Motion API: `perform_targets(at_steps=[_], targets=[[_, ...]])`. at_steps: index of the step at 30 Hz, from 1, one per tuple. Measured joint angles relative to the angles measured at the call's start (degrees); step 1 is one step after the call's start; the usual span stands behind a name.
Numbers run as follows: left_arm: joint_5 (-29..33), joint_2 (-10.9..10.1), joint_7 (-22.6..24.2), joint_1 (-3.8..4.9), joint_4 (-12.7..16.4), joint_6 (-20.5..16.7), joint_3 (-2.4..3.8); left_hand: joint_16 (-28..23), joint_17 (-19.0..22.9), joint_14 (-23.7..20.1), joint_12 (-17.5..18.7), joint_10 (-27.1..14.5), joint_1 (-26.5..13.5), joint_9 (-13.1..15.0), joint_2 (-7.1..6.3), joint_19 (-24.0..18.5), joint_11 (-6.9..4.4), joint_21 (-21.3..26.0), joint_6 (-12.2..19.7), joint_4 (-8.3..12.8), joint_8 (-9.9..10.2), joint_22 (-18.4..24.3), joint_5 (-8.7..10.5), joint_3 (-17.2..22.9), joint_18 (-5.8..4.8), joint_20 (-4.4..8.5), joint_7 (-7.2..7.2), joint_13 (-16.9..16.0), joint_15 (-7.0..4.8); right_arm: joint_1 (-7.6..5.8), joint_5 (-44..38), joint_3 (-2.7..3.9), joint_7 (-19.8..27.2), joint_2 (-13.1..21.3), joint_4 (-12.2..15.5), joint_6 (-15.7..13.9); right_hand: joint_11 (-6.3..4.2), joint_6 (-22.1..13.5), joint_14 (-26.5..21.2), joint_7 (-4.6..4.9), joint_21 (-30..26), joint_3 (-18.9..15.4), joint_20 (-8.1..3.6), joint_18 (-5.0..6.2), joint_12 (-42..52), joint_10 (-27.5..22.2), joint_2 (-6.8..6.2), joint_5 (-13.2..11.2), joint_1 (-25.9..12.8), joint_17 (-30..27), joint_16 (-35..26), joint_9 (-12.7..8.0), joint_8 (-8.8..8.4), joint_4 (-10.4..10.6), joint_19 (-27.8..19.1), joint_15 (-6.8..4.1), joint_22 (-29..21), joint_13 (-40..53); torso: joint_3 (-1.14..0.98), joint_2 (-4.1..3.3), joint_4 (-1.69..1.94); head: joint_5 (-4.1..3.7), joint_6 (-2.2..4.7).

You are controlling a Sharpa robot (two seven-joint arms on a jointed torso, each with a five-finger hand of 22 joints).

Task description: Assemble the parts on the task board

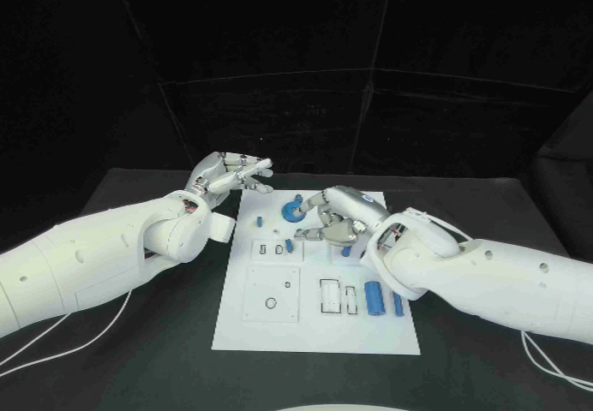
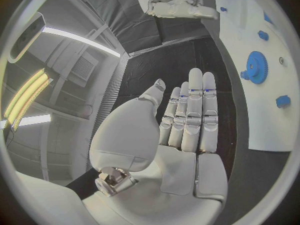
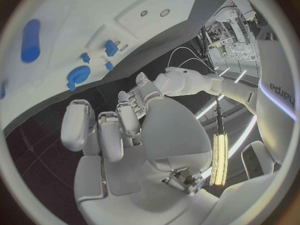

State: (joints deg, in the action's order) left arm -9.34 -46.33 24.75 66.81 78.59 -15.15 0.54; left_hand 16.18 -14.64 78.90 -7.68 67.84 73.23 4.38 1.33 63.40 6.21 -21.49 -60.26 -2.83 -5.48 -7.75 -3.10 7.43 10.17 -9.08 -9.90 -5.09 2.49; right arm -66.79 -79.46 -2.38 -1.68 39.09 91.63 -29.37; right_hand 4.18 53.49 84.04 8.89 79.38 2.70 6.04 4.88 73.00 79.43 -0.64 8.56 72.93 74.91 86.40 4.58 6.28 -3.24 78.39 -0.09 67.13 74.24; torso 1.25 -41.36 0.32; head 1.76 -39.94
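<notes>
The white task board (image 1: 315, 330) lies in the middle of the black table. A blue gear (image 1: 290, 211) sits near its far edge, with small blue parts (image 1: 260, 220) beside it and two blue cylinders (image 1: 375, 300) at its right side. My left hand (image 1: 229, 175) hovers off the board's far left corner, fingers straight and together, palm bare (image 2: 187, 120). My right hand (image 1: 336, 214) hangs over the far part of the board just right of the gear, fingers loosely bent with nothing in them (image 3: 103, 132). The gear (image 2: 256, 67) and the gear (image 3: 78, 76) show beyond both palms.
Several recesses and outlined slots (image 1: 272, 295) mark the board's near half. White cables (image 1: 74, 342) trail on the table at the left, and more cables (image 1: 556, 364) lie at the right. Black cloth surrounds the board.
</notes>
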Motion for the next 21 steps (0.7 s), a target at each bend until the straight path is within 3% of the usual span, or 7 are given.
perform_targets(at_steps=[3,6,10,13,15,19,21], targets=[[-2.27,-0.50,-2.92,0.03,0.15,0.18,0.00,8.94,-6.60,4.58,-1.55,4.22,-0.46,0.47,-0.46,5.72,-1.95,-4.39,-2.37,-0.57,-0.89,-2.18,0.00,0.00,-0.01,2.30,1.79,-1.17,-2.28,-2.01,4.48,0.05,2.23,2.81,0.77,0.15,-0.44,0.22,0.00,-0.19,-0.79,0.00,-0.32,-0.01,-0.80,-0.44,0.52,0.14,0.52,0.00,-0.24,0.00,0.18,-0.32,-0.91,0.00,-1.47,-0.83,-0.03,0.19,0.05,-0.02,-0.04],[-6.40,-1.15,-7.92,0.38,0.56,0.90,-0.01,38.07,-34.76,5.02,-4.43,8.74,-1.40,1.24,-1.40,10.05,-3.70,-10.68,-4.29,-1.22,-1.46,-5.87,-0.27,-0.38,-0.01,4.60,3.70,-4.32,-4.19,-4.31,11.16,0.16,4.15,6.06,0.90,0.85,-0.38,0.38,0.00,-0.02,-1.17,0.00,-0.32,0.00,-1.29,-0.66,0.69,0.45,0.69,0.00,-0.45,0.00,0.36,-0.32,-1.34,0.00,-2.29,-1.34,-0.11,0.59,0.05,-0.03,-0.26],[-13.12,-1.52,-15.78,1.44,1.48,3.18,-0.01,59.29,-56.98,5.08,-11.03,10.75,-4.38,2.65,-1.52,11.38,-4.95,-19.03,-4.75,-4.15,-3.08,-12.72,-0.27,-2.00,-0.01,5.63,4.18,-10.79,-5.18,-6.64,18.97,0.17,5.59,8.94,-0.03,2.08,-0.50,0.38,0.00,-0.02,-1.23,0.00,-0.42,0.00,-1.35,-0.95,0.74,0.45,0.74,0.00,-0.53,-0.01,0.36,-0.31,-1.41,0.00,-2.65,-1.58,-0.29,1.29,0.01,0.14,-0.55],[-18.89,-1.51,-22.79,2.56,2.17,6.10,0.01,67.33,-60.09,5.07,-20.41,9.82,-5.96,4.52,-1.25,13.26,-6.03,-30.55,-4.10,-6.65,-5.74,-25.83,-0.27,-4.07,-1.35,6.32,4.61,-19.33,-5.58,-7.80,23.33,0.20,6.22,10.12,-1.14,2.97,-0.50,0.38,0.00,-0.02,-1.24,0.00,-0.42,0.00,-1.35,-0.95,0.74,0.45,0.74,0.00,-0.53,-0.01,0.36,-0.31,-1.41,0.00,-2.64,-1.58,-0.46,1.80,-0.09,0.34,-0.82],[-22.45,-1.32,-27.16,3.21,2.43,8.00,0.01,70.85,-60.31,5.07,-32.57,9.75,-6.94,5.97,-1.05,15.07,-6.13,-38.32,-3.69,-8.13,-8.04,-35.65,-0.27,-5.56,-2.67,6.70,5.02,-31.23,-5.58,-8.15,25.30,0.21,6.47,10.59,-1.80,3.46,-0.50,0.38,0.00,-0.02,-1.24,0.00,-0.42,0.00,-1.59,-0.95,0.74,0.45,0.74,0.00,-0.53,-0.01,0.36,-0.31,-1.41,0.00,-2.65,-1.65,-0.59,2.18,-0.14,0.48,-0.99],[-30.26,0.12,-36.34,4.50,2.26,11.92,-0.03,73.65,-60.31,5.05,-51.17,9.51,-8.07,10.48,-0.32,16.81,-7.16,-48.34,-2.02,-11.20,-14.17,-48.62,-0.01,-9.45,-4.01,7.24,5.98,-49.67,-6.02,-8.51,28.27,0.16,6.74,10.82,-2.87,4.42,-0.50,0.58,0.00,-0.23,-1.23,0.00,-0.42,-0.01,-1.62,-0.94,0.74,0.45,0.74,0.00,-0.53,-0.01,0.36,-0.31,-1.41,0.00,-2.72,-1.74,-0.87,2.77,-0.17,0.68,-1.35],[-33.25,1.07,-39.62,5.13,1.98,13.25,-0.68,73.65,-60.31,5.14,-55.71,9.20,-8.20,12.93,-0.18,17.14,-7.04,-51.30,-0.65,-12.83,-17.21,-52.66,-0.01,-11.23,-4.01,6.96,6.08,-54.31,-6.27,-8.59,29.00,0.15,6.77,10.73,-3.19,4.78,-0.50,0.58,0.00,-0.23,-1.23,0.00,-0.42,-0.01,-1.62,-0.94,0.74,0.45,0.74,0.00,-0.53,-0.01,0.36,-0.31,-1.41,0.00,-2.77,-1.77,-1.01,3.07,-0.17,0.70,-1.49]])
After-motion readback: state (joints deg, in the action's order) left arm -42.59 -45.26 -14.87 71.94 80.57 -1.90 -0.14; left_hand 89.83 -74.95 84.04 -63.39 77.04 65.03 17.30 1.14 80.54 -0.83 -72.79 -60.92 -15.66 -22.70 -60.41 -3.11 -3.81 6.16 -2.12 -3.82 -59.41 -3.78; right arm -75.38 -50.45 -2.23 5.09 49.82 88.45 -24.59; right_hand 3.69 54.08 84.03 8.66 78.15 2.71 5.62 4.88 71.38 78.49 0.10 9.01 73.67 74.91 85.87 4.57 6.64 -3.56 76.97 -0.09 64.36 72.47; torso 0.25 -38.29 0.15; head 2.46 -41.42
